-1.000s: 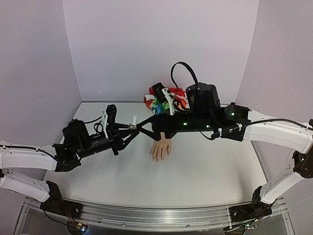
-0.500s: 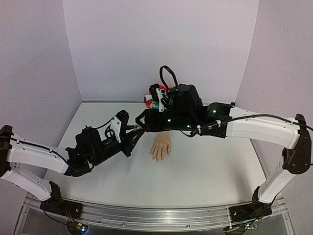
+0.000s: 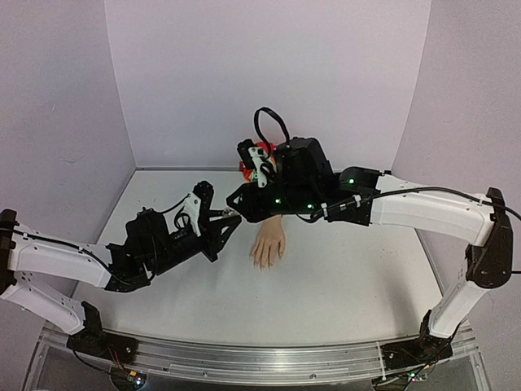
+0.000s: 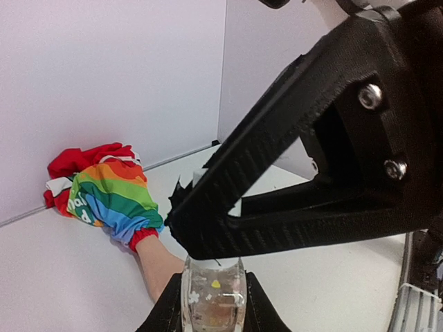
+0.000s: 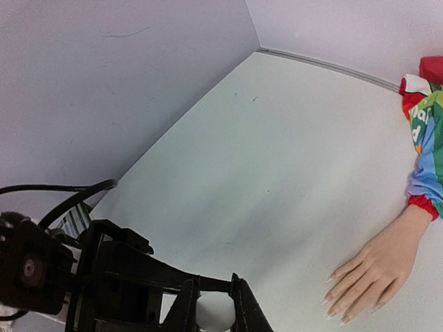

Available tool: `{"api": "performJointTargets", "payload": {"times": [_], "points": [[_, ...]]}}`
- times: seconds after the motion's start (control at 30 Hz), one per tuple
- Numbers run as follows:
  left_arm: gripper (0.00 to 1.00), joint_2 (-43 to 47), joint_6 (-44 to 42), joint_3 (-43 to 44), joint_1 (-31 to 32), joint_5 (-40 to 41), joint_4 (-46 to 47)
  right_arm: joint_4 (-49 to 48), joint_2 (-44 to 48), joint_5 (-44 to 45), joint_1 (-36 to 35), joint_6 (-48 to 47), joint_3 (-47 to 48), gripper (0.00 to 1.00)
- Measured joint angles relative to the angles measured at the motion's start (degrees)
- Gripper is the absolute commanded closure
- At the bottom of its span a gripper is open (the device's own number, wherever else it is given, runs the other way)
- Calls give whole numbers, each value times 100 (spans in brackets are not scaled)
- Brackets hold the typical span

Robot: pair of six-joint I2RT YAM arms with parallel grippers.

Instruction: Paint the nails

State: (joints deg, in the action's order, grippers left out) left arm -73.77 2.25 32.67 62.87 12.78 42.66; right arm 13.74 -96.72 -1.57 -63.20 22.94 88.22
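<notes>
Where the two arms meet over the table (image 5: pixel 277 166), I can make out little from above: the right gripper (image 3: pixel 235 204) and the left gripper (image 3: pixel 229 221) crowd tip to tip. The right arm's black wrist covers nearly all of the rainbow sleeve (image 4: pixel 111 197), leaving only a scrap of red by the back wall. Up close, the left fingers are clamped on a small clear bottle (image 4: pixel 212 299), cut off at the picture's bottom edge, and the right fingers pinch the white cap (image 5: pixel 215 312) at its top. The fake hand (image 5: pixel 370 270) lies palm down just beside them, fingers spread toward the near edge, touched by neither gripper. The nails (image 5: pixel 326 300) are pale slivers at the fingertips; whether any carry colour I cannot tell.
</notes>
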Motion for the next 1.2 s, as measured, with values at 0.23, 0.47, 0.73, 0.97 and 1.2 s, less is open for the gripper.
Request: {"api": "performJointTargets", "payload": {"times": [0.23, 0.47, 0.73, 0.97, 1.2], "points": [[100, 511, 1146, -80, -772, -3404, -249, -100, 449, -2803, 375, -2178, -388, 100], [100, 690, 1548, -137, -922, -5528, -178, 523, 447, -4329, 315, -3179, -151, 57], [100, 1411, 786, -358, -891, -3443, -721, 364, 806, -2728, 59, -2252, -591, 11], [100, 1159, -130, -308, -187, -758, -952, 175, 876, -821, 41, -720, -629, 24], [100, 717, -446, -148, 10, 333, -765, 150, 366, -132, -55, 141, -83, 34]]}}
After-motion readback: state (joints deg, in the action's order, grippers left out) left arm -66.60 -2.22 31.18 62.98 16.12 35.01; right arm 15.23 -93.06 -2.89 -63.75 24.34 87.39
